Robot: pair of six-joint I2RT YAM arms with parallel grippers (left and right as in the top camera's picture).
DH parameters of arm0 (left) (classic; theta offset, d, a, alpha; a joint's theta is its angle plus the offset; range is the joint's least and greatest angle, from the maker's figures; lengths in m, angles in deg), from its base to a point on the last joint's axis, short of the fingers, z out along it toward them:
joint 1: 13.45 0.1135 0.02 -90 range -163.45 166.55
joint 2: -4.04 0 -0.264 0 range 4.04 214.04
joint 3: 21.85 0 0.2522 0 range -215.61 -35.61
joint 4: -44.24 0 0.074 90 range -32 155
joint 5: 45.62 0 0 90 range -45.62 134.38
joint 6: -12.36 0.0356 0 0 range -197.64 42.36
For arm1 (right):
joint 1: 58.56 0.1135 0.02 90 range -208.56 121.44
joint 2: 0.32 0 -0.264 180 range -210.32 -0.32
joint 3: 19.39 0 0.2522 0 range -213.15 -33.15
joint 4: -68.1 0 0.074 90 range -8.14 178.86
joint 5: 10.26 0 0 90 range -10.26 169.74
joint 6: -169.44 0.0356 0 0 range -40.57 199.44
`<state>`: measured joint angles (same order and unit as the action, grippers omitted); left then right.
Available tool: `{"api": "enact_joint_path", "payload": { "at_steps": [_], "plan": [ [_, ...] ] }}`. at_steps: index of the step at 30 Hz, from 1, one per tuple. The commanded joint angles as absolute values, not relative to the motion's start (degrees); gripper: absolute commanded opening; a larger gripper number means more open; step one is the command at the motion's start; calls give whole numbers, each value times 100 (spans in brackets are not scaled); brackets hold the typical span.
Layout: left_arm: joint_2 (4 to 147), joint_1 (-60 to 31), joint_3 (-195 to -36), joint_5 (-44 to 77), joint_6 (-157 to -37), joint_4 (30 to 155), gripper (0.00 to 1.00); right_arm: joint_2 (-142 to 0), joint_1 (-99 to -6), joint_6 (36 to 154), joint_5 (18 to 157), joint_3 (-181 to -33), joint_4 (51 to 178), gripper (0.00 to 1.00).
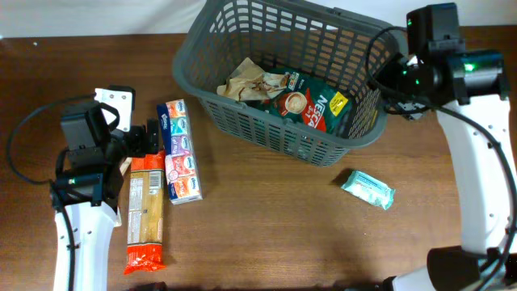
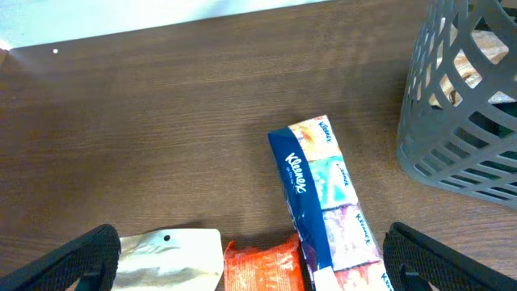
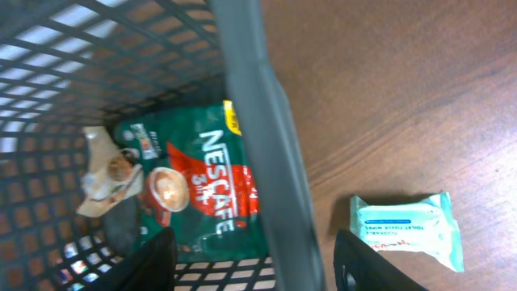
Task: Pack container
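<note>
The left arm runs along the left edge of the table (image 1: 266,234). Its left gripper (image 2: 250,246) is spread wide, holding nothing, over the far end of an orange packet (image 1: 146,212) beside a Kleenex pack (image 1: 181,151). The right arm reaches in from the right edge, and the right gripper (image 3: 254,259), fingers apart, straddles the right rim of the container (image 1: 266,121), which sits mid far edge. Open wood lies toward the near edge.

Left arm (image 1: 81,242) and right arm (image 1: 485,186): white links, black joint housings, looping black cables (image 1: 9,149). Green lights (image 1: 469,65) at upper right. Left gripper (image 2: 258,267) fingers black.
</note>
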<state>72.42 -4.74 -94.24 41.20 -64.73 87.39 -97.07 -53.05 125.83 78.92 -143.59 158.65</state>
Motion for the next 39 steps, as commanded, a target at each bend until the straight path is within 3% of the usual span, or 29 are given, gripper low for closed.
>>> {"api": "enact_joint_path", "payload": {
  "at_steps": [1,16,19,23,39],
  "plan": [
    [7255,-455,-9540,4120,-6384,8739,99,-9836,-5289,12642,7734,-14317,15929,59],
    [7255,-455,-9540,4120,-6384,8739,99,-10142,-5285,12537,7383,-14241,16204,40],
    [7255,-455,-9540,4120,-6384,8739,99,-10142,-5285,12535,7282,-14203,16204,19],
    [7255,-455,-9540,4120,-6384,8736,99,-10142,-5285,12467,7232,-14140,16211,8],
    [7255,-455,-9540,4120,-6384,8739,99,-10142,-5296,10865,5975,-14092,16329,8]
  ]
}}
